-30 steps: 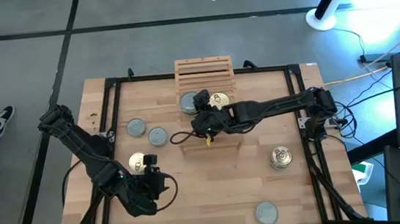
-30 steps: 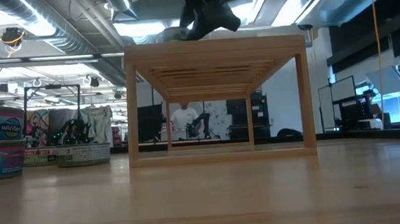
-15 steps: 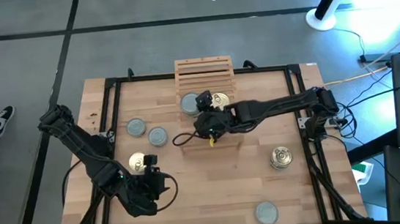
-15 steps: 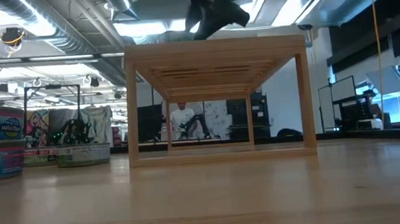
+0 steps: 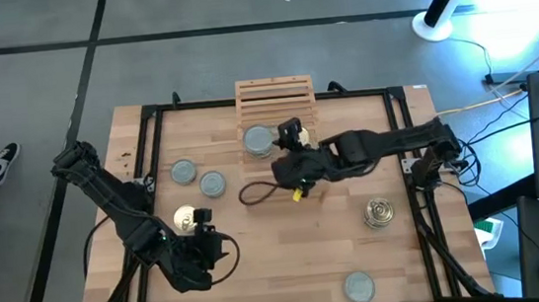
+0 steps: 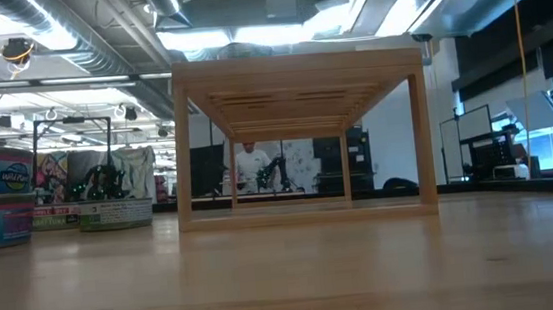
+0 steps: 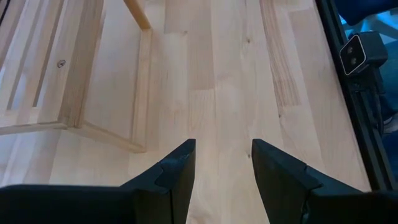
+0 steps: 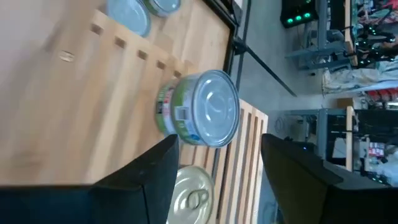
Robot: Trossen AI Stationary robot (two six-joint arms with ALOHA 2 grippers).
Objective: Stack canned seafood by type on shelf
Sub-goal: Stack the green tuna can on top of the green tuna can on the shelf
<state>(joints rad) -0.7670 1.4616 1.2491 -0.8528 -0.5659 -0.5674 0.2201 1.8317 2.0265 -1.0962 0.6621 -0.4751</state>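
I see my right end effector point(image 5: 291, 133) open and empty above the shelf point(image 5: 275, 99), a grey-blue tin point(image 8: 200, 109) just ahead; the left end effector point(image 7: 222, 163) also open over the counter point(image 7: 236, 81).

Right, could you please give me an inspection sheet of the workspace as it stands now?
Surface: wooden tabletop, bare between items.
Job's things: shelf holds two stacked grey-topped cans and a golden-topped can side by side; three loose grey cans and two stacked golden cans and a loose golden one sit on the table.
Clutter: nothing seen.
Pincers: right pincer open and empty above the shelf; left pincer open and empty.
Cables: dark cable loop beside the right arm; yellow cable on the floor.
Surroundings: a person's shoe on the floor.
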